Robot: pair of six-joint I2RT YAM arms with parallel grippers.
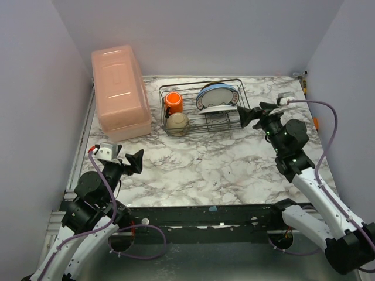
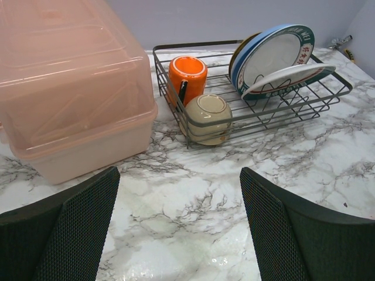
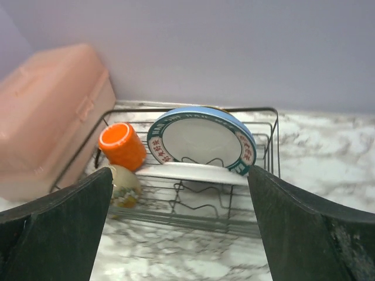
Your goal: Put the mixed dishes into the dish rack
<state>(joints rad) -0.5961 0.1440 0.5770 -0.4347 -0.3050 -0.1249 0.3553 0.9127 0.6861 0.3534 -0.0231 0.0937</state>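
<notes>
Near the table's (image 1: 193,170) front left corner, the left gripper (image 1: 130,160) hovers with jaws spread wide and nothing between them, well apart from the dishes. Farther back on the right, the right gripper (image 1: 251,112) is also spread and empty, just beside the right end of the dish rack (image 2: 196,45). Inside the rack, a cream bowl (image 2: 206,117) lies at the front left, the orange mug (image 2: 187,76) behind it, and the teal-rimmed plate (image 2: 272,55) stands upright at the right. A pink lidded box (image 2: 70,88) sits left of the rack.

The pink box (image 2: 64,99) runs past the left wrist view's edge; behind the light-blue plate (image 2: 258,40), only a sliver, perhaps the yellow-brown plate (image 2: 235,57), shows.
</notes>
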